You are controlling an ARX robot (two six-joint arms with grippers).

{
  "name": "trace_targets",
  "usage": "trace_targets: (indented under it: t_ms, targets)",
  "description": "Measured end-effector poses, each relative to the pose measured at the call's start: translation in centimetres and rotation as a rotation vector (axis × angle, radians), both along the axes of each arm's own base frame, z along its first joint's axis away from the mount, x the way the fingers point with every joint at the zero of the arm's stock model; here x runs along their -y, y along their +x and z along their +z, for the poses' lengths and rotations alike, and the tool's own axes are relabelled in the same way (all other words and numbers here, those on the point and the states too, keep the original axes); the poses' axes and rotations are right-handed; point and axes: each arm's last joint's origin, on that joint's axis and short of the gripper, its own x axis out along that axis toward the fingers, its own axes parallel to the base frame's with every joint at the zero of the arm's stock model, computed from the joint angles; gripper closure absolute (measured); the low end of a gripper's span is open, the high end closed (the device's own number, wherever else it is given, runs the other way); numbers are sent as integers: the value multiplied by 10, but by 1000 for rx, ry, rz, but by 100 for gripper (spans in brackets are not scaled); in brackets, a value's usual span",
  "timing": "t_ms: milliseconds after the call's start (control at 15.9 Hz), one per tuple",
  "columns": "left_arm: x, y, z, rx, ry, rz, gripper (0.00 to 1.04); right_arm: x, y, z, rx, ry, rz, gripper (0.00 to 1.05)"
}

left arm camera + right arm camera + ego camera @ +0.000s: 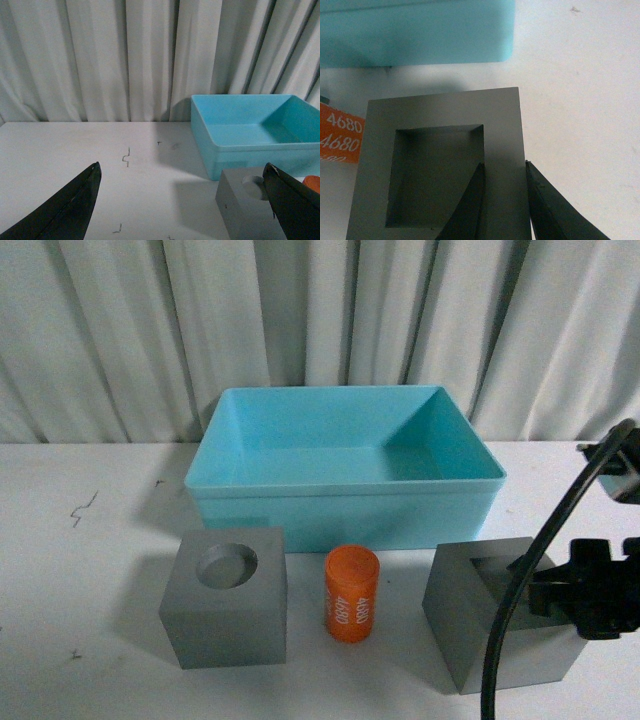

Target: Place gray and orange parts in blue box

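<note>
The blue box stands at the back middle of the white table, empty inside. In front of it sit the gray cube with the round recess, the orange cylinder with white digits, and the gray cube with the square recess, tilted. My right gripper is shut on one wall of the square-recess cube, one finger inside the recess, one outside. The orange cylinder lies beside it. My left gripper is open above bare table, the round-recess cube near one finger.
White curtains hang behind the table. A black cable arcs across the right side in front of the square-recess cube. Small dark marks dot the tabletop left of the blue box.
</note>
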Motion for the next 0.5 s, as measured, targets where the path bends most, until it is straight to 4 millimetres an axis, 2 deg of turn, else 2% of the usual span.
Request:
trace_targets:
  t_ms: [126,315,441,504]
  targets:
    - [0,0,0,0,0,0,7,16,-8,34,67,36,-22,86]
    - [0,0,0,0,0,0,7,32,-12,108,276,88,-23,86]
    - [0,0,0,0,0,0,7,33,13,151,438,108,0,86]
    - [0,0,0,0,0,0,7,31,30,161,467,103,4,86]
